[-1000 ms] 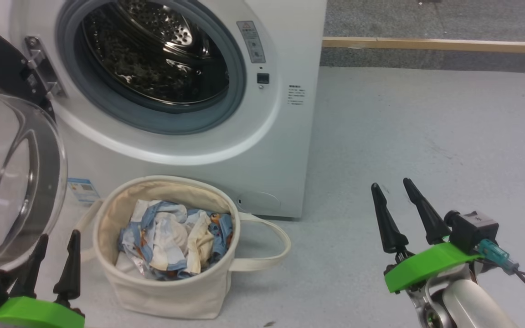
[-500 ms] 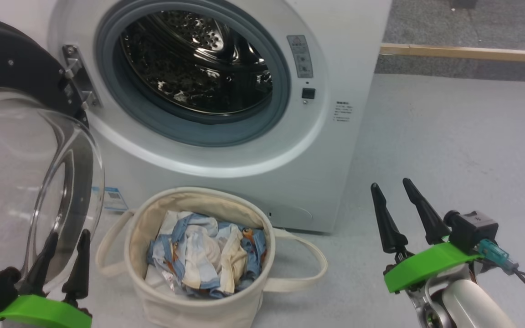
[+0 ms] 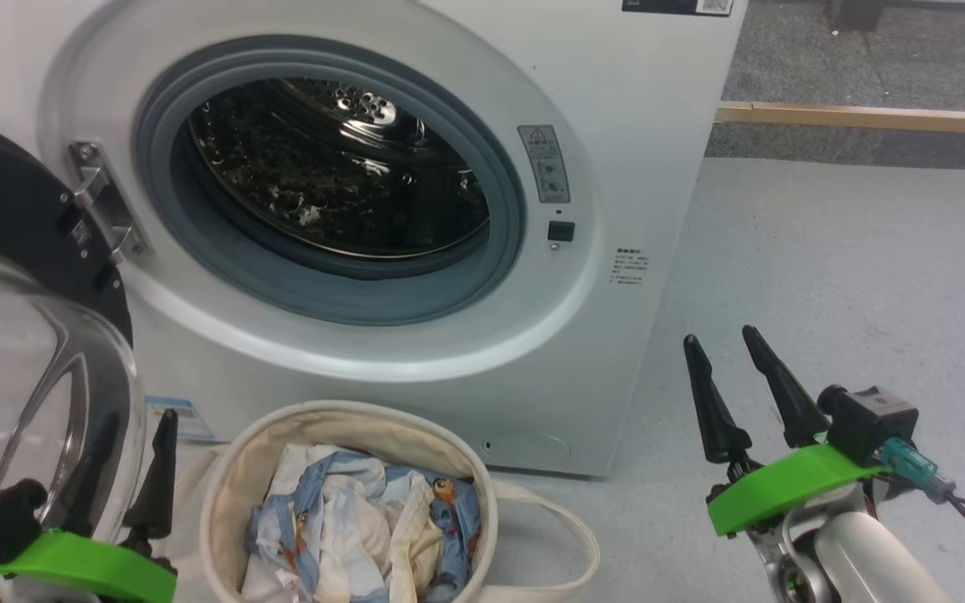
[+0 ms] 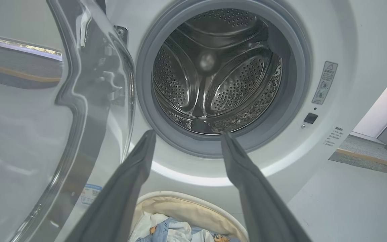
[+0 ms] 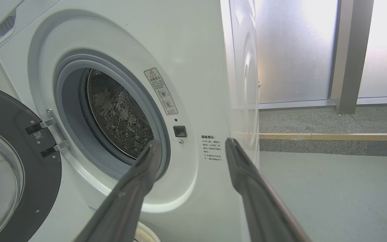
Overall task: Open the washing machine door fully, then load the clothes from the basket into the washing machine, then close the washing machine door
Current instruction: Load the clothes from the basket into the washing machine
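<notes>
Head view: big white front-loading washing machine (image 3: 633, 126), its round black-rimmed glass door (image 3: 5, 209) hanging open at my left. Small cream canvas basket (image 3: 365, 427) sits just before the machine, holding light-blue and cream printed clothes (image 3: 348, 523). My left gripper (image 3: 139, 416) and right gripper (image 3: 718, 333): fingers apart, empty.

A pale grey, faintly speckled floor (image 3: 834, 276) spreads out on the right. Along its far edge runs a thin light wooden strip (image 3: 868, 117), set within a band of dark grey rough surfacing (image 3: 868, 59) (carpet or stone, hard to tell). Beyond it, in the right wrist view, stand brightly backlit frosted glass panels (image 5: 294, 50), divided by a grey metal upright post (image 5: 349, 57) whose foot meets the dark band.
</notes>
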You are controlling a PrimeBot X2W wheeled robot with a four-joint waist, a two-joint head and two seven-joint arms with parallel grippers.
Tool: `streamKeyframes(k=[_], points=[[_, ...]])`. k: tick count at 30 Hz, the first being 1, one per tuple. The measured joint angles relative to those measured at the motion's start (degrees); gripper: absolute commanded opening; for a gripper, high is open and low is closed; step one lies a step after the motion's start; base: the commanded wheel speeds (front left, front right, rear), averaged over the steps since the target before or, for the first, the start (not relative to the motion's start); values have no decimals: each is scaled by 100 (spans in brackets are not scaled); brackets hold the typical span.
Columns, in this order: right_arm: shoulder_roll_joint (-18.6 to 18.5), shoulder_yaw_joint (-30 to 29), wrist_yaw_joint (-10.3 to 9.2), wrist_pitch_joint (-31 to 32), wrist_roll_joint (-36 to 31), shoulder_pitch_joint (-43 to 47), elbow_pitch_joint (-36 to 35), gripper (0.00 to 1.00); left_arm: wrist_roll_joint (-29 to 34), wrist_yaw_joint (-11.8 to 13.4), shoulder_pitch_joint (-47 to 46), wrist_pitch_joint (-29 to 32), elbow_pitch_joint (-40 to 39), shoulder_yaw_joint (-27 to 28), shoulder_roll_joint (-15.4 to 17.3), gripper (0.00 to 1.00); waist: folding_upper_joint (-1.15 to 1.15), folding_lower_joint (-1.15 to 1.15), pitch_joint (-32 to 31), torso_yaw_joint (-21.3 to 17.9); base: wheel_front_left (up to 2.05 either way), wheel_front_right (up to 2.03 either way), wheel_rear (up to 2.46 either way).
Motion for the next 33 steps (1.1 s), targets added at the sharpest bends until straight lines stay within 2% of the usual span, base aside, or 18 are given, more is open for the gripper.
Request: streamKeyframes(k=[33], points=[[-14,-77,0,0,-118,-3,198,100,265,15,0,0,-219,-65,-220,100,0,-1,39,-13,6,-6,0]])
